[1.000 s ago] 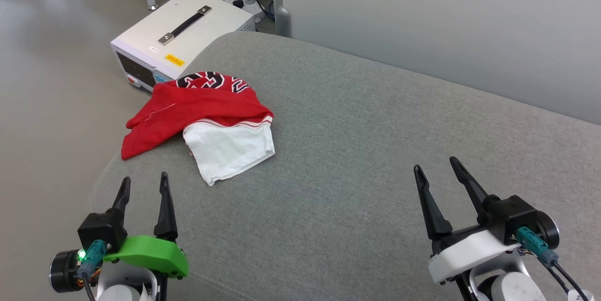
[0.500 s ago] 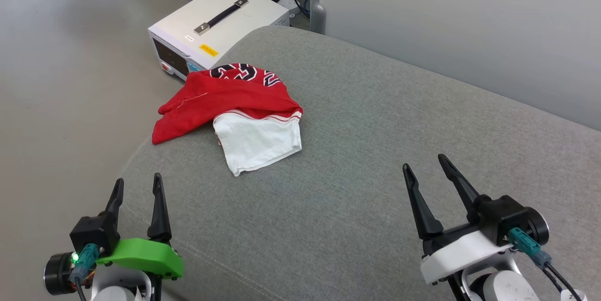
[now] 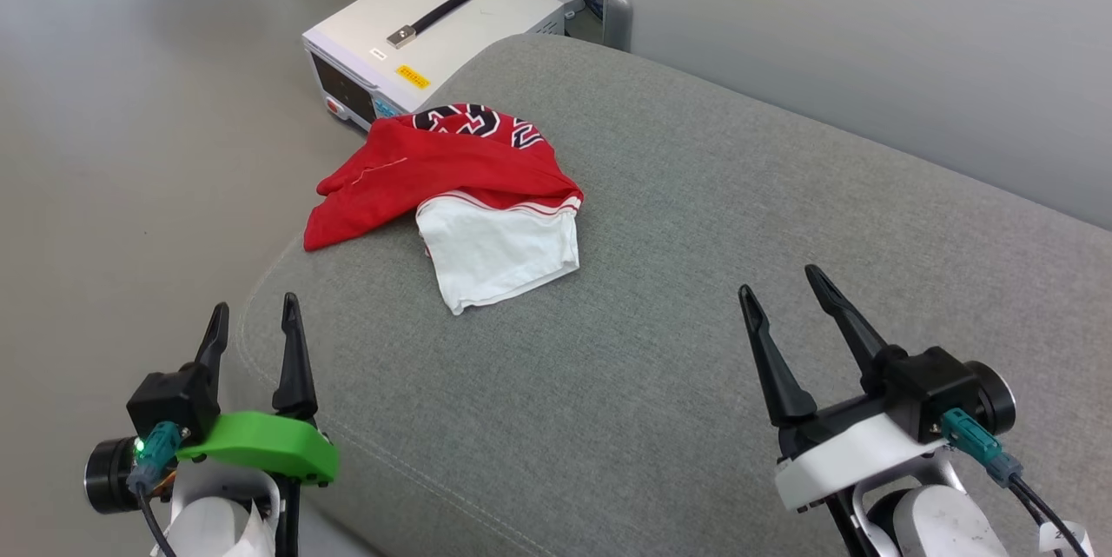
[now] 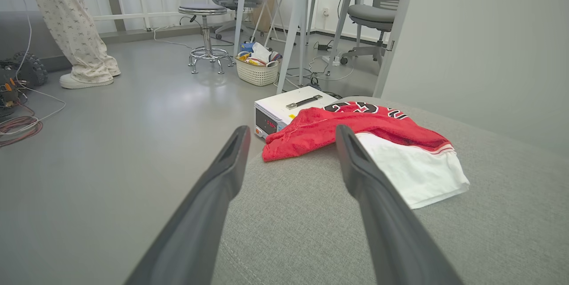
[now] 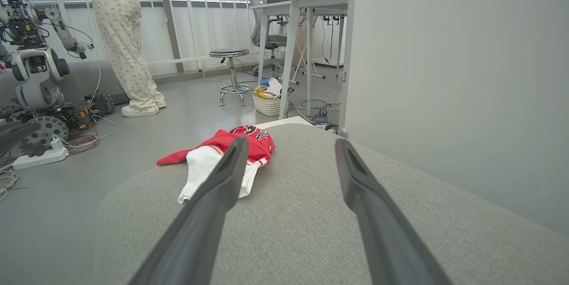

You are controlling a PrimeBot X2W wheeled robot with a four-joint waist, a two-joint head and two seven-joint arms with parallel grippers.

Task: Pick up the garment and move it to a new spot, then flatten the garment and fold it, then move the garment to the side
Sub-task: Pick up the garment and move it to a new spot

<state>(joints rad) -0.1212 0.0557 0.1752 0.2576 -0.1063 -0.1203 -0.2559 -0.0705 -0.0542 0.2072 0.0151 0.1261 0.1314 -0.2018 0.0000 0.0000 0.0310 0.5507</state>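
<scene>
In the head view, the garment (image 3: 452, 183) is lying bunched at the far left corner of the grey cushion (image 3: 695, 296), beside the white instrument box (image 3: 434, 27). Your left gripper (image 3: 254, 305) and right gripper (image 3: 777, 279) are both standing with fingers apart, holding nothing, well short of it.

In the left wrist view, the garment (image 4: 400, 138) is sitting just ahead; you should be aiming for the raised red fold, not the flat white sleeve (image 4: 413, 174).

In the right wrist view, it (image 5: 258, 142) is lying far off left, so the left arm looks better placed.
</scene>
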